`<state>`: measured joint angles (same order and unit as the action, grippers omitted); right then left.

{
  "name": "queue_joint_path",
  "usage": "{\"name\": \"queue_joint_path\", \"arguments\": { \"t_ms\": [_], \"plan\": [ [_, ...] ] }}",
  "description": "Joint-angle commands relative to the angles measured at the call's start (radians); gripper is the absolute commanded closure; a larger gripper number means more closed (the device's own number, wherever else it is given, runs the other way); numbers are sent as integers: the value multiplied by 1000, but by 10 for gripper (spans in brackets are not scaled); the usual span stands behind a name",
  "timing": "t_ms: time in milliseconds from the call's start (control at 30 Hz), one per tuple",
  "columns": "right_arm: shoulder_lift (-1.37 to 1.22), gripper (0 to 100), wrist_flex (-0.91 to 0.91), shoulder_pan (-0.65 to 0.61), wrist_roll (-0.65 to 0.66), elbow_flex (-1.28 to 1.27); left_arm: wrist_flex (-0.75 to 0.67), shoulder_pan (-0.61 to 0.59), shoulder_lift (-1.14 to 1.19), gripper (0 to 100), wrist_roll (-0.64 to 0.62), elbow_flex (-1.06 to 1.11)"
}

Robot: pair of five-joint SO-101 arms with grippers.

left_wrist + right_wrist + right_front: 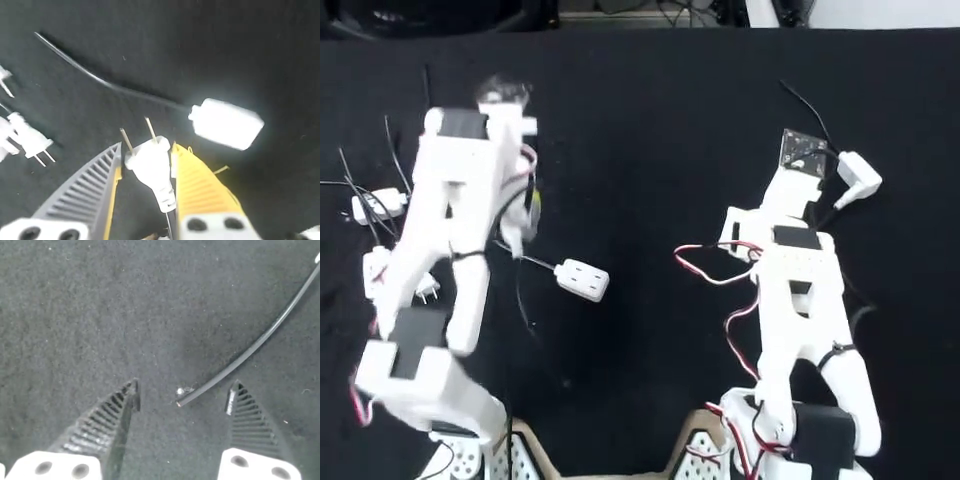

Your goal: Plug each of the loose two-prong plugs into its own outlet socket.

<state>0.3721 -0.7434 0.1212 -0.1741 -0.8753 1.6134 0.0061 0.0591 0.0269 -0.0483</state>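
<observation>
Left wrist view: the left gripper point(146, 146) is clamped on a white moulded-plastic 2-prong plug point(150, 167), its thin metal prongs point(149, 128) aimed toward a glossy white rectangular outlet socket point(226, 123) lying near on matte black cloth point(150, 40). Insertion looks in hand; next, the prongs must line up with its slots. The right gripper point(184, 386) hangs spread over a thin black cable end point(187, 399).
</observation>
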Motion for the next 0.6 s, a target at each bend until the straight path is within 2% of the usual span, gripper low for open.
{"name": "queue_joint_path", "arguments": {
  "t_ms": [0,133,300,467,567],
  "plan": [
    [54,737,20,-17,0,53,-218,30,-192,970,35,363],
    [53,737,20,-17,0,53,-358,102,-334,968,31,559],
    [54,737,20,-17,2,53,-479,213,-477,967,29,668],
    [53,737,20,-17,2,53,-529,317,-489,966,29,785],
    [51,737,20,-17,2,53,-574,321,-500,933,29,848]
  ]
}}
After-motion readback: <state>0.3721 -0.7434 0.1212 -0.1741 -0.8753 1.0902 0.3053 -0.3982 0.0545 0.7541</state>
